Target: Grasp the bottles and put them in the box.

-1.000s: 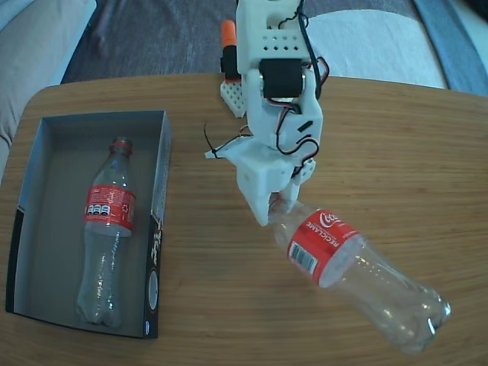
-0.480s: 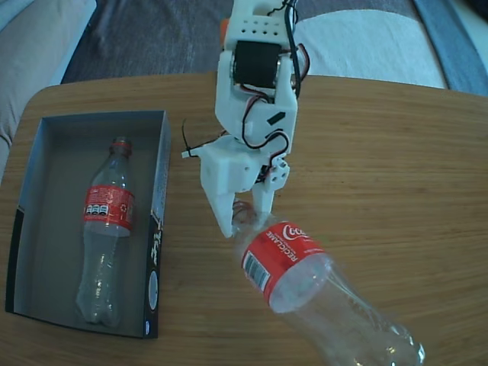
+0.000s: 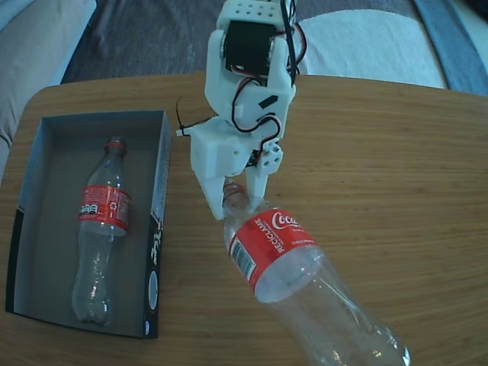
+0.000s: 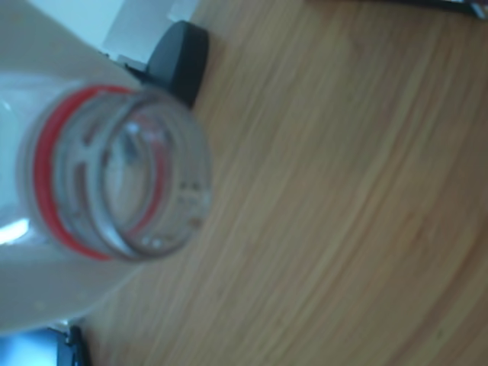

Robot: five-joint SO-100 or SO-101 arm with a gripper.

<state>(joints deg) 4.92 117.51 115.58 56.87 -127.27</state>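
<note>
The white arm reaches in from the far edge of the wooden worktop [image 3: 396, 152] in the fixed view, its upper part near vertical with a black servo and loose wires showing, and the wrist section angled down toward the camera. The claw [image 3: 238, 192] points downward and is clamped on the neck of a Coke bottle [image 3: 297, 274], one finger [image 3: 216, 200] on the left of the neck and the shorter one [image 3: 255, 183] on the right.

That held bottle runs away from the claw toward the lower right of the fixed view, red label just below the fingers and the clear base cut off by the bottom edge. It looks tilted, neck up; hard to say whether the base touches the worktop.

The wrist view looks straight down the open mouth of the bottle [image 4: 114, 175], with a red ring around the neck and no cap on it. It's blurry, with a dark part of the claw sitting just behind the mouth and wood grain filling the rest.

The box [image 3: 46, 145] sits well to the left of the claw, flat on the worktop. The second bottle [image 3: 99, 229] lies inside it lengthwise, red cap toward the far end, along the middle of the grey floor.
</note>
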